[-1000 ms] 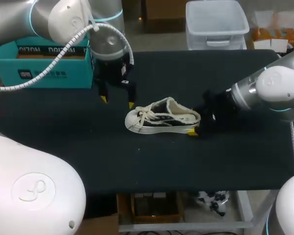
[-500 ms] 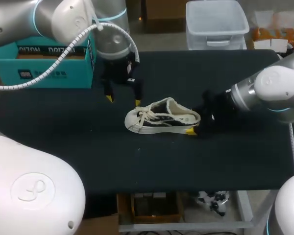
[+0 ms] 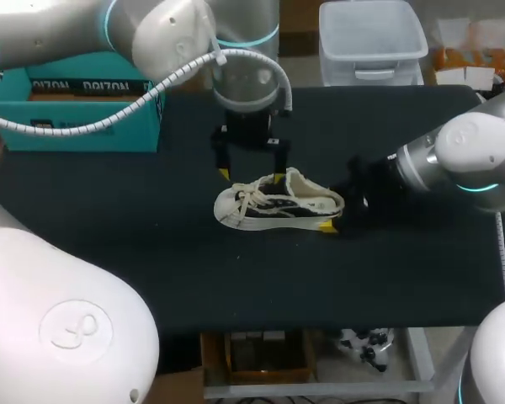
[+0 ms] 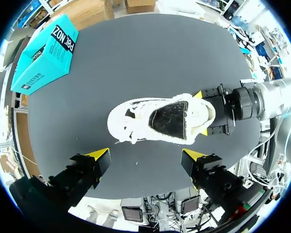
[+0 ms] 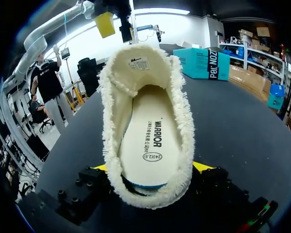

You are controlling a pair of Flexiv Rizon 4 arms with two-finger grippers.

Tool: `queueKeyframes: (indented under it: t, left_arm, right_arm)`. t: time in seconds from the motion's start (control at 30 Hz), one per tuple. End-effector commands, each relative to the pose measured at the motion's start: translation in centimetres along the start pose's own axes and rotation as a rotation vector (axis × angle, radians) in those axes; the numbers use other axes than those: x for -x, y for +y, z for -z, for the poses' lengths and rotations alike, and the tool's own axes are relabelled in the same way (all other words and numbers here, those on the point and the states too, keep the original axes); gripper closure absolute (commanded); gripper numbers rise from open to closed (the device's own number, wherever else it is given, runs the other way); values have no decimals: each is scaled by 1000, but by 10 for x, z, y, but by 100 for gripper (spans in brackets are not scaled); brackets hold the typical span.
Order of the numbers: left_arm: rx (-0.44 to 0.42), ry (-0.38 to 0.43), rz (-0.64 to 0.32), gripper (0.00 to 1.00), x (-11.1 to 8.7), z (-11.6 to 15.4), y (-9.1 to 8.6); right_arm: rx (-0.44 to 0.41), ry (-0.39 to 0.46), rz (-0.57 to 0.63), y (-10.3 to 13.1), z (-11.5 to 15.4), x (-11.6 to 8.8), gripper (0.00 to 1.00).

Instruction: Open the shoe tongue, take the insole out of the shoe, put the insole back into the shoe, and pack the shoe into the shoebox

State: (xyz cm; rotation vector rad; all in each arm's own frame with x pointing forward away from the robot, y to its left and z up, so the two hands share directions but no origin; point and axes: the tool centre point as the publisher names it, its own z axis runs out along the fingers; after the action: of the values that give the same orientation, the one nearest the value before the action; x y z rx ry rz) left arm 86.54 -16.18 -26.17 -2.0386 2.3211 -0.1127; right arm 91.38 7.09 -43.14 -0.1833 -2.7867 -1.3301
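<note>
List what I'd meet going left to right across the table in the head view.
Teal shoebox → shoe → right gripper at the shoe's heel. The left gripper stands over the shoe's front half, so it has no clear place in the order.

You are at a robotics lab bench, not a home or a shop. Your left arm (image 3: 151, 34) and right arm (image 3: 471, 156), smooth white-and-grey industrial arms with lit blue rings at the joints, come in over a table (image 3: 109, 244) with a plain black top. A ribbed white cable hose (image 3: 67, 129) hangs along the left arm. The only goods are test props: one shoe (image 3: 278, 202) mid-table and a teal shoebox (image 3: 76, 109) at the far left.
</note>
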Motion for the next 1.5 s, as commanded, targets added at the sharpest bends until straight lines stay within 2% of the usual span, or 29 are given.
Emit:
queueKeyframes:
  t: [0.03, 0.07, 0.1, 0.23, 0.47, 0.63, 1.13, 1.17, 1.23, 1.3, 1.5]
  left_arm:
    - [-7, -88, 4, 40, -23, -6, 1]
    - [-13, -98, 19, 51, -27, -6, 0]
    - [-17, -103, 24, 55, -30, -7, 0]
    - [-12, -122, 31, 51, -44, -13, -4]
    - [25, -158, 43, 54, -56, -23, -15]
    - [31, -172, 63, 51, -57, -28, -23]
    - [61, -212, 90, 56, -59, -47, -38]
    - [64, -214, 91, 57, -58, -48, -39]
    - [70, -215, 90, 71, -55, -49, -38]
    - [74, -214, 87, 100, -51, -50, -36]
    - [74, -178, 84, 100, -34, -48, -32]
  right_arm:
    - [4, 0, 1, -4, -6, -2, 100]
    - [4, 0, 1, -4, -6, -2, 100]
    - [4, 0, 1, -4, -6, -2, 100]
    - [4, 0, 1, -4, -6, -2, 100]
    - [4, 0, 1, -4, -6, -2, 100]
    - [4, 0, 1, -4, -6, -2, 100]
    - [4, 0, 1, -4, -6, -2, 100]
    - [4, 0, 1, -4, -6, -2, 100]
    - [4, 0, 1, -4, -6, -2, 100]
    - [4, 0, 1, -4, -6, -2, 100]
    - [4, 0, 1, -4, -6, -2, 100]
